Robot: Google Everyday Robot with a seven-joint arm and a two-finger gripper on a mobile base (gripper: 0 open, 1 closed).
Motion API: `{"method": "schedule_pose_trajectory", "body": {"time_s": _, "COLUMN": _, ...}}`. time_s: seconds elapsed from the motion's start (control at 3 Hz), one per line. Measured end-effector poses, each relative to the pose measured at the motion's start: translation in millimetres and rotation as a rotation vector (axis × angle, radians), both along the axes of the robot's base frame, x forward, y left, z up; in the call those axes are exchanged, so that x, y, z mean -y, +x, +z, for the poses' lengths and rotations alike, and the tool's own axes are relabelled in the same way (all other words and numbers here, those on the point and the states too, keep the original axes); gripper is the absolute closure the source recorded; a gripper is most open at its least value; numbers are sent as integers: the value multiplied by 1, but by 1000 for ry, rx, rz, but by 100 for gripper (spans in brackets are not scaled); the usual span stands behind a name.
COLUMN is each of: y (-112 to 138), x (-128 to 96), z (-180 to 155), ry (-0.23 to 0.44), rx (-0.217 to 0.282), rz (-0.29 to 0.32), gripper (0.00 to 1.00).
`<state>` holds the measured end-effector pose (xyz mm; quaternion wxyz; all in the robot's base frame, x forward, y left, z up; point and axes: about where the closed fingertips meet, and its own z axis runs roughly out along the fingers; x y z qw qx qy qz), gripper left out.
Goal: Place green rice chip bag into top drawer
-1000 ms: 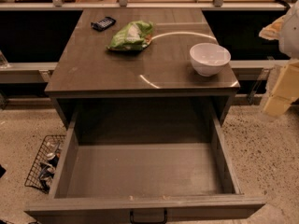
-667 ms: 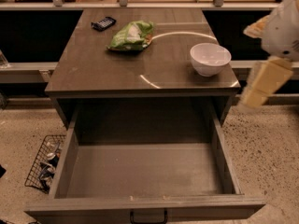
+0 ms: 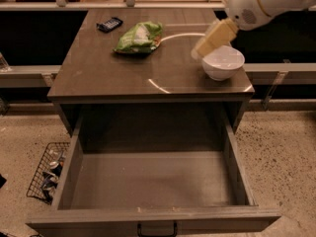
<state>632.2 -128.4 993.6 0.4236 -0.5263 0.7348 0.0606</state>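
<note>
Grey-brown top (image 3: 118, 78): glossy, streaked with curved glare.
Bag (image 3: 139, 37): green, lying toward the back of the top, near the small dark packet.
Drawer (image 3: 153, 215): pulled out below the top.
Gripper (image 3: 213, 38): over the top, just left of the bowl (image 3: 224, 63); open and empty.
Floor (image 3: 281, 152): speckled; wire basket (image 3: 45, 174) at left.

green rice chip bag (image 3: 139, 37): bright green, glossy, lying flat, upper centre-left | top drawer (image 3: 153, 181): grey-brown, pulled open, lower frame | gripper (image 3: 205, 44): upper right, apart from bag
</note>
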Motion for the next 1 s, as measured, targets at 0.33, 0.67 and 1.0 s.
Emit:
{"method": "schedule_pose_trajectory", "body": {"time_s": 0.33, "y": 72, "x": -19, "z": 32, "ry": 151, "rx": 98, "rz": -82, "gripper": 0}}
{"method": "schedule_pose_trajectory", "body": {"time_s": 0.67, "y": 79, "x": -23, "z": 44, "ry": 176, "rx": 121, "rz": -90, "gripper": 0}}
{"method": "schedule_pose_trajectory", "body": {"time_s": 1.0, "y": 79, "x": -23, "z": 44, "ry": 176, "rx": 121, "rz": -90, "gripper": 0}}
